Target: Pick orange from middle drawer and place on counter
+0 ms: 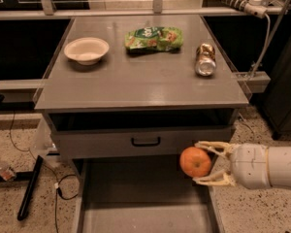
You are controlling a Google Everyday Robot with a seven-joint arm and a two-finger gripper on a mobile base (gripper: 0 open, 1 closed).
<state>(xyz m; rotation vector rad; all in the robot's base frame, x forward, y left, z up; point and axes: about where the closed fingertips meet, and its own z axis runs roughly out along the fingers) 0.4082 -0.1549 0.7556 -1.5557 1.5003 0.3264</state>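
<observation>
My gripper [202,163] reaches in from the right and is shut on the orange [195,161], a small round fruit held between its two pale fingers [215,147]. It holds the orange in the air above the right side of the open middle drawer [140,198], level with the grey drawer front above it. The counter [140,79] is the flat grey top of the cabinet, higher up and behind the orange.
On the counter stand a white bowl [87,50] at the left, a green snack bag [153,38] in the middle and a can [205,59] lying at the right. The closed upper drawer front has a black handle [145,141]. Cables [39,178] lie on the floor at the left.
</observation>
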